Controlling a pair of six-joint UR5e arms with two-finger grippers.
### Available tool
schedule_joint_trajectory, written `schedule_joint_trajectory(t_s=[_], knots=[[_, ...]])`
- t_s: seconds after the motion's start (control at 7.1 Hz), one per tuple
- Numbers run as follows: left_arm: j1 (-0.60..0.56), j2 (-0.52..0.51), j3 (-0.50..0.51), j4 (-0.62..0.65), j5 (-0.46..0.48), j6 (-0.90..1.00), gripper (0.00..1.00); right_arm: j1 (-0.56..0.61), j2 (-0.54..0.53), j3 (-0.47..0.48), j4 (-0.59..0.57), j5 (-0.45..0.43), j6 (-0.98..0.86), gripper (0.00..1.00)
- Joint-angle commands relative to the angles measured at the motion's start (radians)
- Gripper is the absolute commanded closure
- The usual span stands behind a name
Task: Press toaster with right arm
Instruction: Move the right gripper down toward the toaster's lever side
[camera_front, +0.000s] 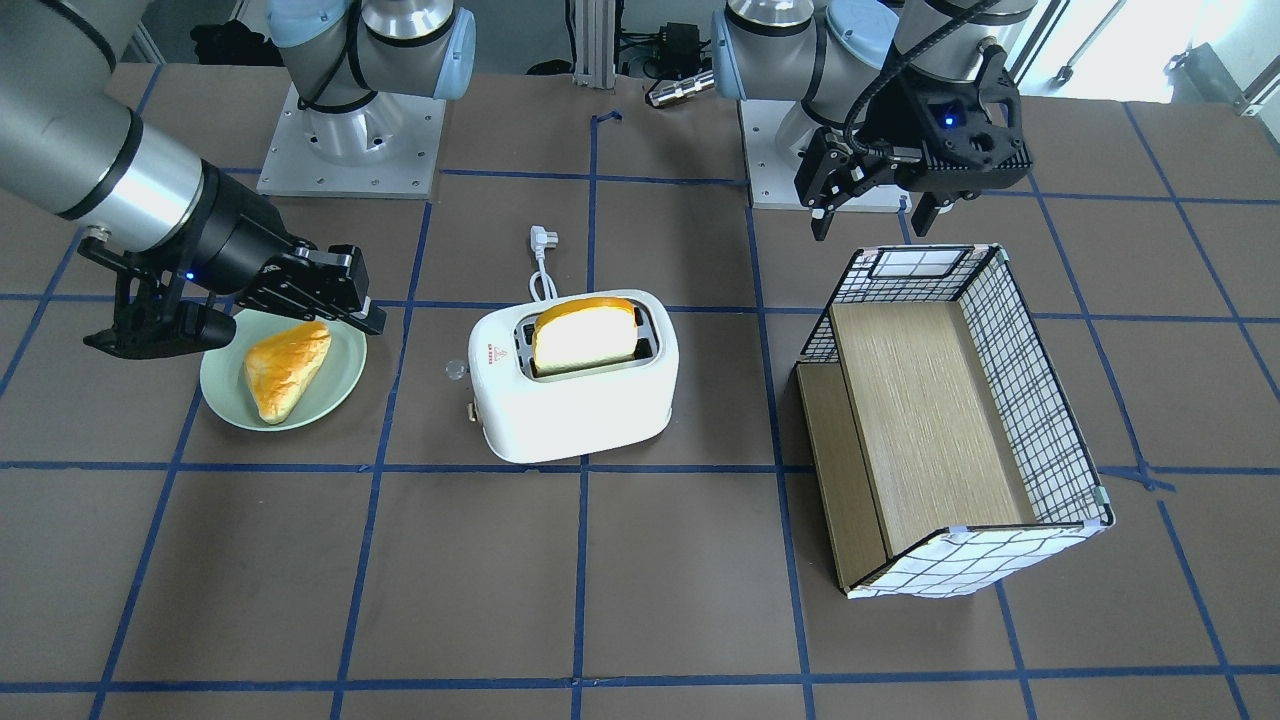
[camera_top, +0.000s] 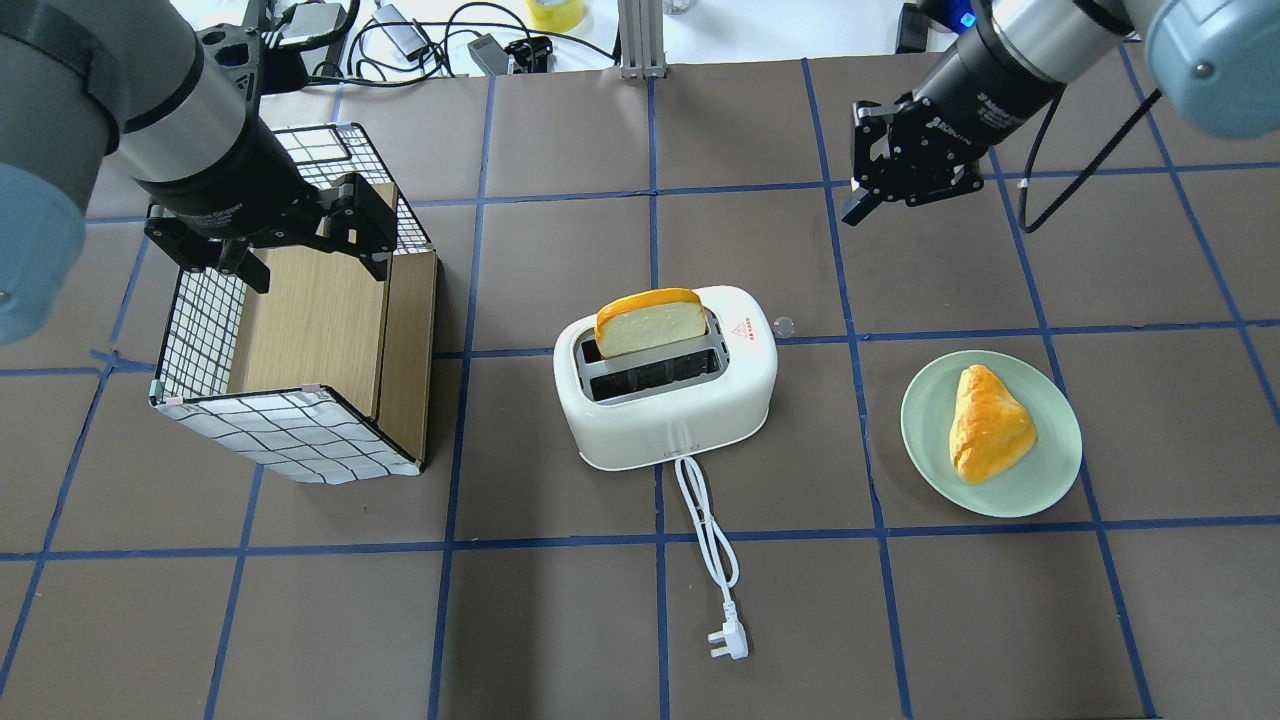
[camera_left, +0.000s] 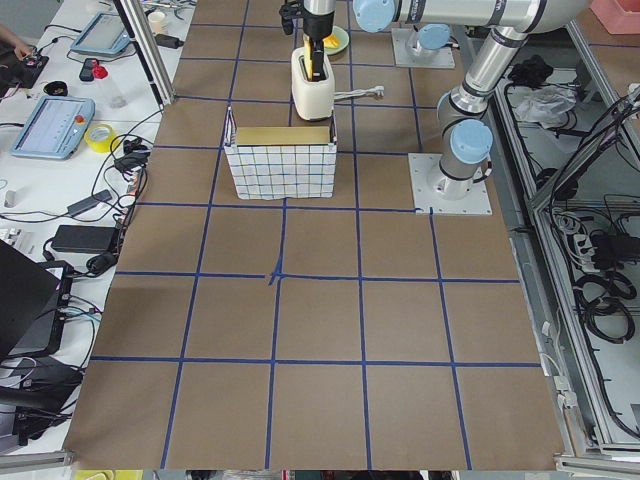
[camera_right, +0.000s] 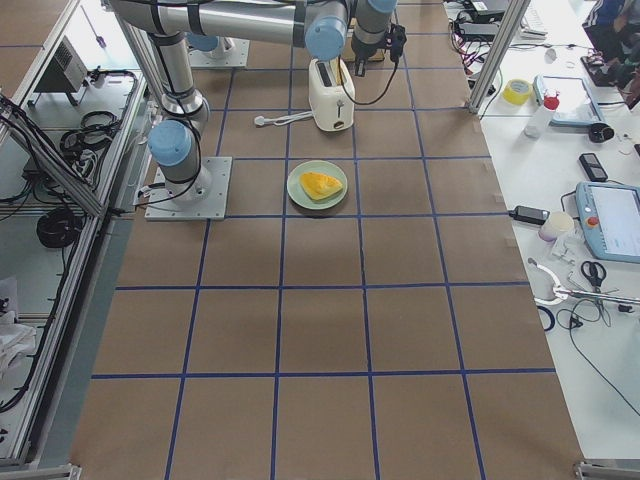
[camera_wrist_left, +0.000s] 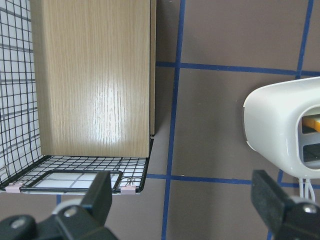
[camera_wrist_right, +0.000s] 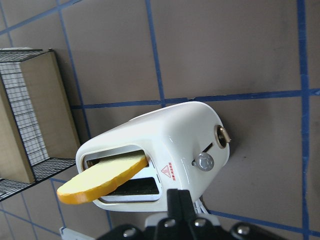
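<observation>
The white toaster (camera_front: 575, 395) (camera_top: 665, 420) stands mid-table with a bread slice (camera_top: 650, 320) sticking up out of its slot. Its lever (camera_wrist_right: 202, 161) and knob (camera_wrist_right: 222, 134) are on the end that faces my right arm. My right gripper (camera_top: 858, 207) (camera_front: 372, 322) is shut and empty. It hovers above the table, beyond and to the right of the toaster and apart from it. Its fingers (camera_wrist_right: 175, 200) are pressed together in the right wrist view. My left gripper (camera_top: 310, 262) (camera_wrist_left: 182, 200) is open and empty above the wire-grid box.
A wire-grid box with wooden shelves (camera_top: 200, 320) (camera_front: 1030, 400) lies left of the toaster. A pale green plate (camera_top: 1050, 480) (camera_front: 225, 400) with a pastry (camera_top: 985, 425) sits to its right. The white cord and plug (camera_top: 728, 640) trail toward the robot's side.
</observation>
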Motion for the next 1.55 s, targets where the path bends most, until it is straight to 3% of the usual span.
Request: schedule_joint_trajectory(t_s=[0.0,0.28,0.85,1.41], knots=[[0.0,0.0,0.0,0.0,-0.001,0.0,0.0,-0.063,0.011,0.113,-0.015,0.201,-0.189,1.0],[0.0,0.0,0.0,0.0,-0.001,0.0,0.0,-0.083,0.063,0.183,-0.056,0.341,-0.326,1.0],[0.0,0.0,0.0,0.0,0.0,0.0,0.0,-0.086,0.135,0.307,-0.206,0.4,-0.466,1.0],[0.0,0.0,0.0,0.0,-0.001,0.0,0.0,-0.085,0.136,0.368,-0.224,0.398,-0.477,1.0]])
